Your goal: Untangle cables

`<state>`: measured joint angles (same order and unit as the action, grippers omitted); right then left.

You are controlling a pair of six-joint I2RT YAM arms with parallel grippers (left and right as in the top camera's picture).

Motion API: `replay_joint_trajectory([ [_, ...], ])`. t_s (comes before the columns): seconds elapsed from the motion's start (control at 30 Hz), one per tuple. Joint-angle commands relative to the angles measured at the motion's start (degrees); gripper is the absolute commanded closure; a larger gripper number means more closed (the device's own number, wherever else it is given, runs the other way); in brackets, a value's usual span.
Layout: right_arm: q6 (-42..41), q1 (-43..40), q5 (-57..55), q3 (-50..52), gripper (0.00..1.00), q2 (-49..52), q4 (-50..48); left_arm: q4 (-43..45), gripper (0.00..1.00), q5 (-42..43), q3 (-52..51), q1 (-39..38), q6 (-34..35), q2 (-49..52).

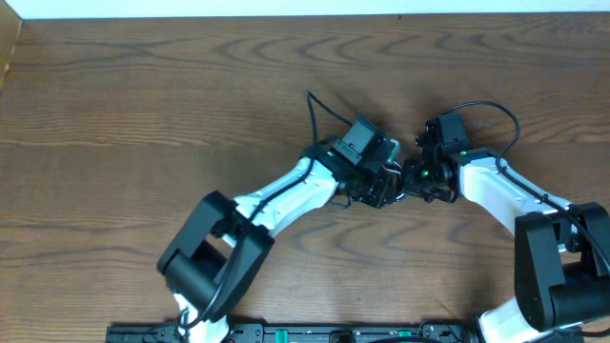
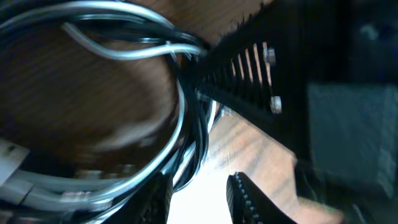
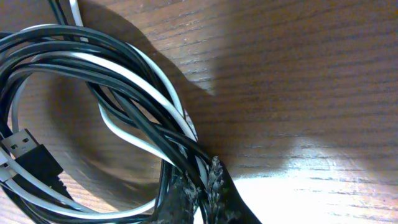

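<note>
From above you can hardly see the cables: both end effectors meet over them, a little toward the right edge from the middle of the surface (image 1: 143, 95). The left end effector (image 1: 386, 186) and right end effector (image 1: 412, 181) almost touch, and their bodies cover the coil. The thin black loops rising off each wrist (image 1: 319, 110) are the arms' own wires.

Your best look is the right wrist view. There the cables (image 3: 93, 81) lie flat on the wood as one loose coil. Strands of the black cable (image 3: 143, 121) and the white cable (image 3: 146, 92) cross over each other several times. A black plug (image 3: 28, 155) with a metal tip sits inside the coil at the left edge of that view. The coil runs off the picture at the left and bottom, so you cannot trace either cord end to end. The right end effector (image 3: 202, 171) is closed, with the strands converging at its tips. You cannot make out which strands are pinched.

The left wrist view is badly blurred. The left end effector (image 2: 198, 179) shows a narrow gap, with black and white strands running into it beside one finger and bright surface showing past them. The large dark shape with screws at the upper right is cut off.
</note>
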<state>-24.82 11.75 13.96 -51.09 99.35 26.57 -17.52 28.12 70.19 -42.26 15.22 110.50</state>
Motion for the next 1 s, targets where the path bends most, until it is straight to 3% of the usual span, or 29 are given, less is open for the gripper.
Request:
replay_joint_trajectory([
  [0.0,-1.49,-0.94,-4.04,1.09,0.99,1.6,1.09,2.51,0.66,-0.33,0.83,-0.42,-0.11,3.17],
  [0.2,0.83,-1.77,0.76,1.09,0.99,1.6,0.66,4.59,0.65,-0.31,0.83,-0.44,-1.68,6.1],
  [0.5,13.77,-9.73,26.53,1.11,0.99,1.64,-0.61,4.59,0.66,-0.31,0.83,-0.48,-4.48,6.32],
  [0.97,13.05,-9.94,27.61,1.11,0.99,2.03,-0.11,11.89,0.65,-0.33,0.83,-2.91,-4.39,10.69],
])
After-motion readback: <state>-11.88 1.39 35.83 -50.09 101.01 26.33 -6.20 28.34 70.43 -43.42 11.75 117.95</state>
